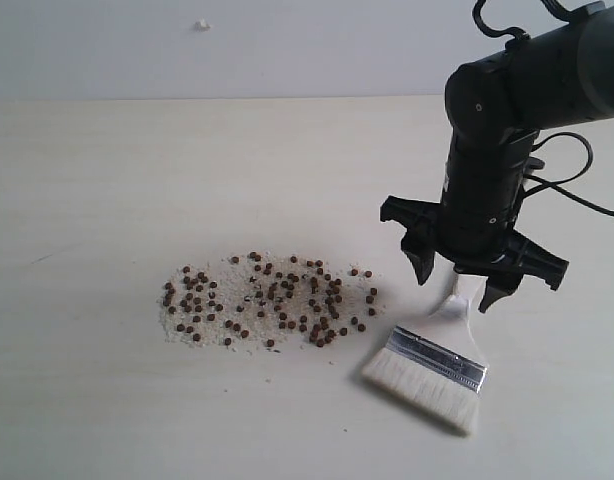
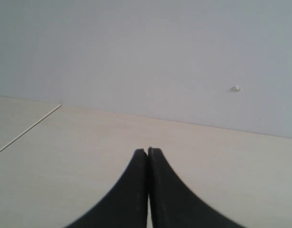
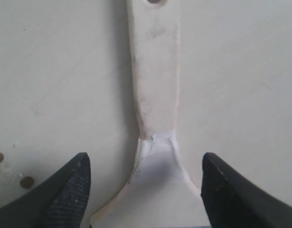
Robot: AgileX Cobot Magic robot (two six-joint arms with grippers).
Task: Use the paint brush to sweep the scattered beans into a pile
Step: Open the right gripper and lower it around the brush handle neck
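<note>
The beans [image 1: 272, 300], small reddish-brown pellets mixed with white grains, lie scattered in a wide oval patch on the table. To their right the paint brush [image 1: 432, 370] lies flat, bristles toward the front, its handle running back under my right gripper [image 1: 457, 285]. That gripper hangs open just above the handle, one finger on each side, touching nothing. In the right wrist view the pale handle [image 3: 153, 85] passes between the spread fingers [image 3: 65, 190], and two beans [image 3: 26, 182] show at the edge. My left gripper [image 2: 148, 151] is shut and empty, away from the beans.
The pale wooden table [image 1: 107, 180] stretches to a white wall with a small chipped spot [image 1: 202, 25]. A black cable [image 1: 577, 190] loops off the right arm. A seam in the table [image 2: 27, 129] shows in the left wrist view.
</note>
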